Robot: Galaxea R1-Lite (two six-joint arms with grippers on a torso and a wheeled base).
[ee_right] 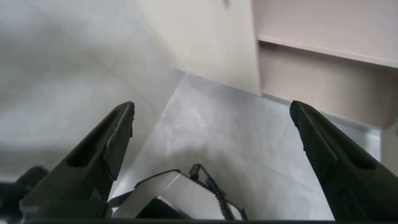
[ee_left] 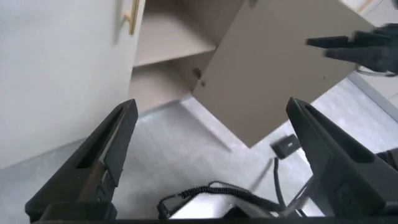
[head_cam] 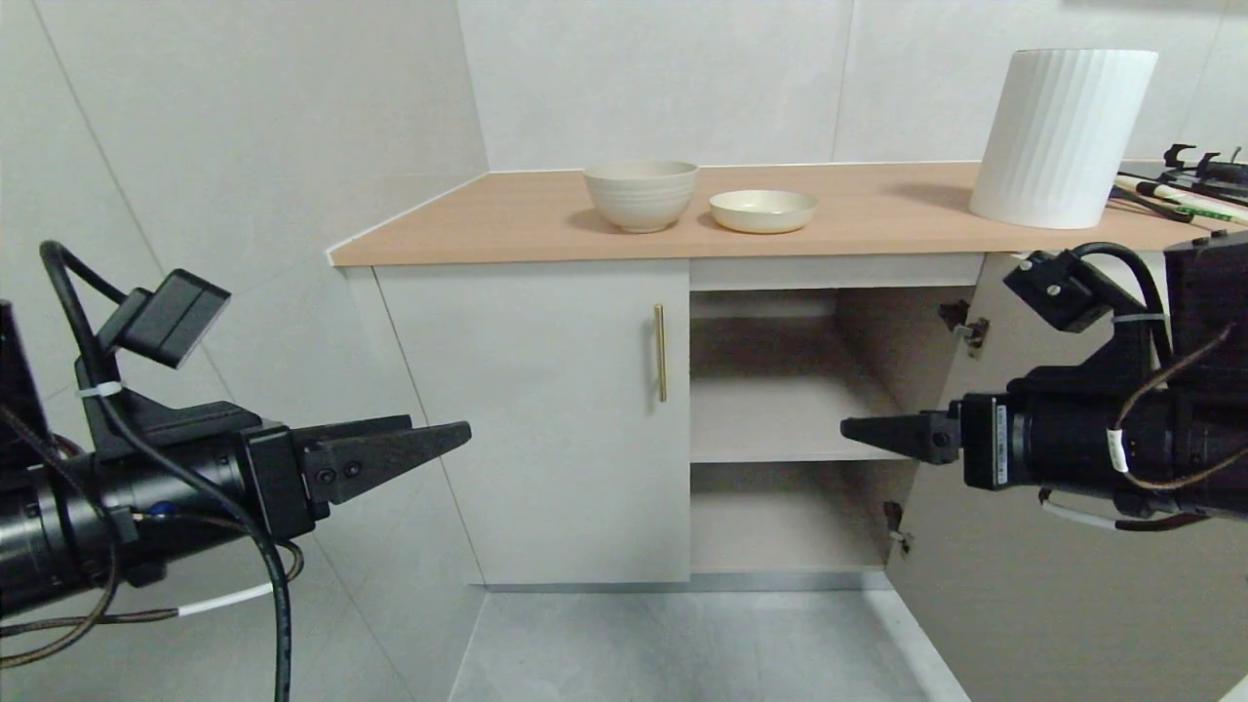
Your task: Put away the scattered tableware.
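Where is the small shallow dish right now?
In the head view, the shallow dish sits on the countertop, right of the deeper bowl, above the open cabinet.

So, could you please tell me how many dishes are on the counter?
2. A bowl sits on the counter above the closed door, and a shallower dish lies just right of it, apart. More may be hidden behind that door.

The small tools [head_cam: 1209, 171] at the far right of the surface [head_cam: 877, 210] run off the picture's edge, too small to name, and the right arm [head_cam: 1072, 453] hides part of the open cupboard door [head_cam: 1024, 604].
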